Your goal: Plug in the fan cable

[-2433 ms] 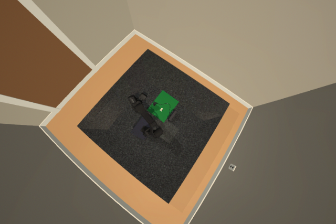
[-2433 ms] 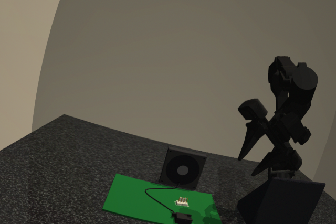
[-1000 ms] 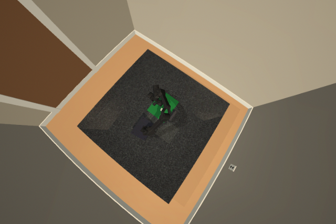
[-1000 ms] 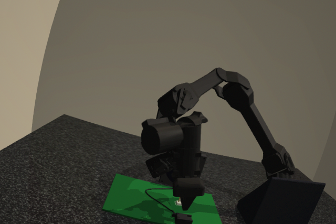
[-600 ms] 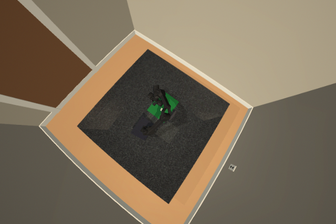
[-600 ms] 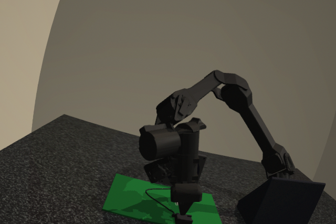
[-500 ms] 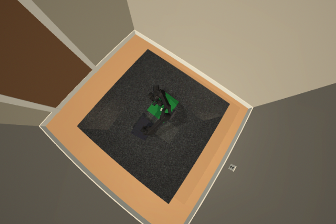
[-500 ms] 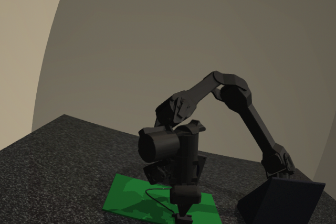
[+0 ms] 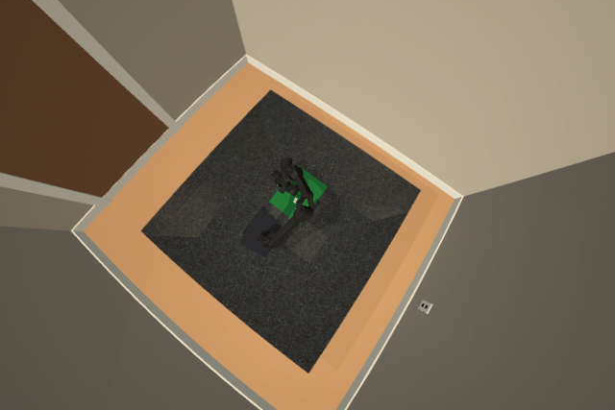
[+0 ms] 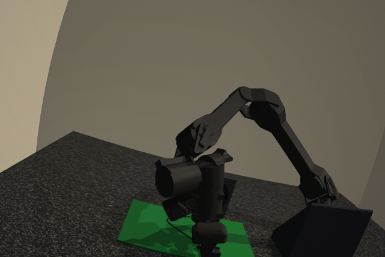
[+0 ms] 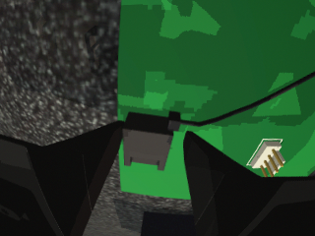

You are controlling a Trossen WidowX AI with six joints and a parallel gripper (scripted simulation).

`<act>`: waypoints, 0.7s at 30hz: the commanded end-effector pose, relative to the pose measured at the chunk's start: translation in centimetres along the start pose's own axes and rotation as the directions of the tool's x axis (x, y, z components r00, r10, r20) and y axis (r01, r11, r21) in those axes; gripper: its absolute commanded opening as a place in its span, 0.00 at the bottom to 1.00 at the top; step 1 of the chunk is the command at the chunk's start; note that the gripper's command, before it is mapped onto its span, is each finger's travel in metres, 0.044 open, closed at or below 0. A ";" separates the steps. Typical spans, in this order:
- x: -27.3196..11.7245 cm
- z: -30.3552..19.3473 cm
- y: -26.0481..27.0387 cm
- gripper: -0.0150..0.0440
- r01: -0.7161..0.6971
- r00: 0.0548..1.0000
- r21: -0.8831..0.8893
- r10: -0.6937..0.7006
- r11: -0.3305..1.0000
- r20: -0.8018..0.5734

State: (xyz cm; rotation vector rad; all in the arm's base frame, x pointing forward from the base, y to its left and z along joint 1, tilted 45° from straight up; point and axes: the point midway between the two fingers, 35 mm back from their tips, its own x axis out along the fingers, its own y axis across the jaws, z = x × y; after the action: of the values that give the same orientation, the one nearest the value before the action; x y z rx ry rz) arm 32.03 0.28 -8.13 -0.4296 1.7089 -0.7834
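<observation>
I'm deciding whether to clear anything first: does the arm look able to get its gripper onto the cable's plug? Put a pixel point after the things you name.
Probably yes: the open gripper (image 11: 154, 132) has its fingers either side of the plug (image 11: 147, 147), and nothing appears wedged between.

Below my hand stretches a speckled dark-grey, stone-like tabletop (image 9: 238, 291) (image 10: 77, 179) (image 11: 54, 59); directly on it I see a flat, bright-green rectangular board (image 9: 315, 185) (image 10: 141, 216) (image 11: 153, 182).
</observation>
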 end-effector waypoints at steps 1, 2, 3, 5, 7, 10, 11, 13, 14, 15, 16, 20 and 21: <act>0.4 -0.1 -0.1 0.61 0.008 1.000 -0.007 -0.008 1.000 -0.003; 0.4 -0.1 -0.1 0.61 0.008 1.000 -0.007 -0.008 1.000 -0.003; 0.4 -0.1 -0.1 0.61 0.008 1.000 -0.007 -0.008 1.000 -0.003; 0.2 0.0 0.0 0.52 0.001 1.000 -0.001 -0.001 1.000 -0.002; 0.2 0.0 0.0 0.50 0.001 1.000 -0.001 -0.001 1.000 -0.002; 0.2 0.0 0.0 0.46 0.001 1.000 -0.001 -0.001 1.000 -0.002; 0.2 0.0 0.0 0.45 0.001 1.000 -0.001 -0.001 1.000 -0.002; 0.2 0.0 0.0 0.43 0.001 1.000 -0.001 -0.001 1.000 -0.002; 0.2 0.0 0.0 0.42 0.001 1.000 -0.001 -0.001 1.000 -0.002; 0.2 0.0 0.0 0.41 0.001 1.000 -0.001 -0.001 1.000 -0.002; 0.2 0.0 0.0 0.40 0.001 1.000 -0.001 -0.001 1.000 -0.002; -0.3 -0.1 0.0 0.25 0.001 1.000 -0.002 -0.001 1.000 -0.002; -0.6 -0.2 0.0 0.25 0.001 1.000 -0.002 -0.001 1.000 -0.002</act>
State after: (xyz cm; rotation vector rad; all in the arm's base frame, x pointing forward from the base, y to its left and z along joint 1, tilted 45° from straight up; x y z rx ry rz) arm 31.93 0.30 -8.15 -0.4356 1.7124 -0.7824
